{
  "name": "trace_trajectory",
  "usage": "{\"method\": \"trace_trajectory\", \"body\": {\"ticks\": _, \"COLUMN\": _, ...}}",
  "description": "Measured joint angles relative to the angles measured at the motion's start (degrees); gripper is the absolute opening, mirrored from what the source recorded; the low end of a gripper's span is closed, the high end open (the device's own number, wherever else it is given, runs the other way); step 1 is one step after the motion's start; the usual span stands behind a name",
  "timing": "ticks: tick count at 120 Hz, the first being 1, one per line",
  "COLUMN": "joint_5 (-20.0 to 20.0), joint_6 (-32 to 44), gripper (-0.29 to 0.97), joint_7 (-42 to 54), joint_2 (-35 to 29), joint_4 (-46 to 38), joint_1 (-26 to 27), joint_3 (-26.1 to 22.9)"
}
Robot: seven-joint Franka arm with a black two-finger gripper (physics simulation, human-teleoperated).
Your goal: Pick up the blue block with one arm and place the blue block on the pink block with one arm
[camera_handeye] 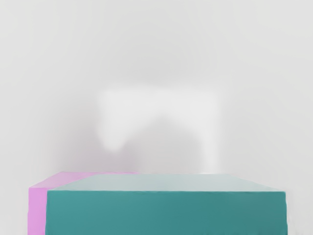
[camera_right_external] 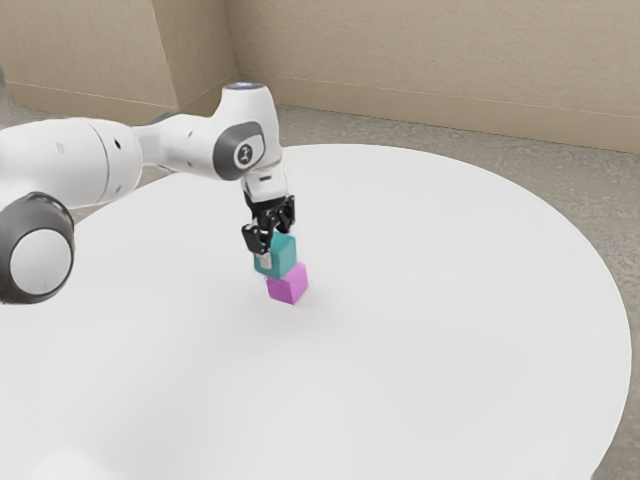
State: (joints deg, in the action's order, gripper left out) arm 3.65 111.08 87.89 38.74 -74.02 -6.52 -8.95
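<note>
A teal-blue block (camera_right_external: 281, 256) is held just above and well to one side of the pink block (camera_right_external: 288, 286) near the middle of the round white table (camera_right_external: 420, 300). My black gripper (camera_right_external: 268, 247) hangs straight down over the blocks, its fingers at two sides of the blue block's upper part. In the wrist view the blue block (camera_handeye: 166, 210) lies right under my hand, and a strip of the pink block (camera_handeye: 37, 205) sticks out beside and beneath it, so the two are well offset.
The white table spreads wide around the blocks on all sides. Beyond its far edge lie a speckled floor (camera_right_external: 520, 150) and a beige wall (camera_right_external: 430, 50). My arm comes in from the exterior view's left.
</note>
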Motion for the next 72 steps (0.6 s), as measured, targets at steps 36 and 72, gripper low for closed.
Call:
{"method": "trace_trajectory", "body": {"ticks": 36, "joint_5": 0.1, "joint_6": 0.61, "gripper": 0.35, "joint_7": 2.07, "joint_2": 7.97, "joint_4": 9.68, "joint_1": -0.56, "joint_3": -0.09}}
{"method": "trace_trajectory", "body": {"ticks": 72, "joint_5": -0.96, "joint_6": 0.35, "gripper": 0.44, "joint_7": 3.48, "joint_2": 8.15, "joint_4": 9.19, "joint_1": -0.85, "joint_3": -0.1}}
